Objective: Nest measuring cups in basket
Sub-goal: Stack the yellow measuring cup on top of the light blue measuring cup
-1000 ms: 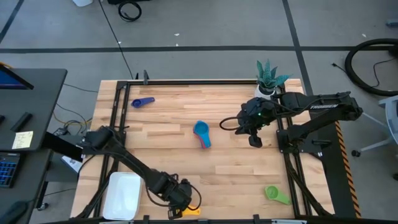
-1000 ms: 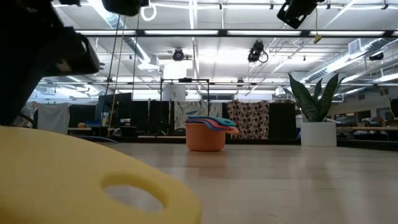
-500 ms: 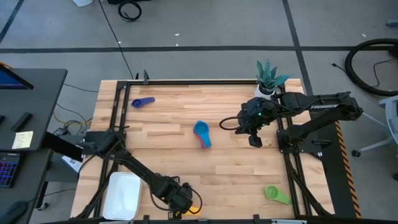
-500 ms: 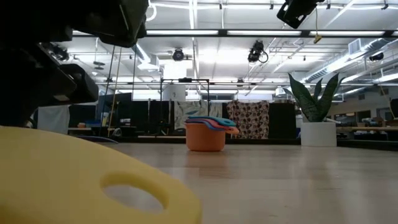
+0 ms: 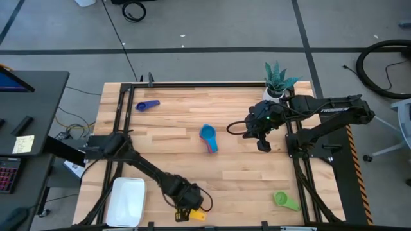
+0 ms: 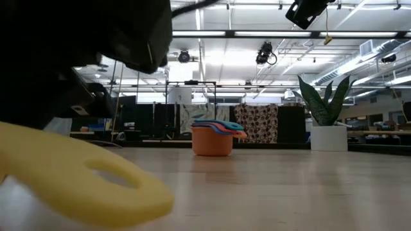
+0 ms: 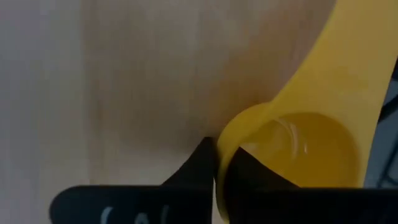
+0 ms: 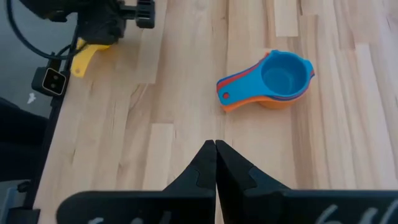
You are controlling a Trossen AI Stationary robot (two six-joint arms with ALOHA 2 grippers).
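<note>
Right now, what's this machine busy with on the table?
The left gripper, at the table's near edge, has pinched the rim of the yellow measuring cup, beside the white basket. A nested stack of cups, light blue on top, sits mid-table. A dark blue cup and a green cup lie apart from it. The right gripper hangs shut above the table near the potted plant, holding nothing.

Bright overhead striplights, blurred foreground
</note>
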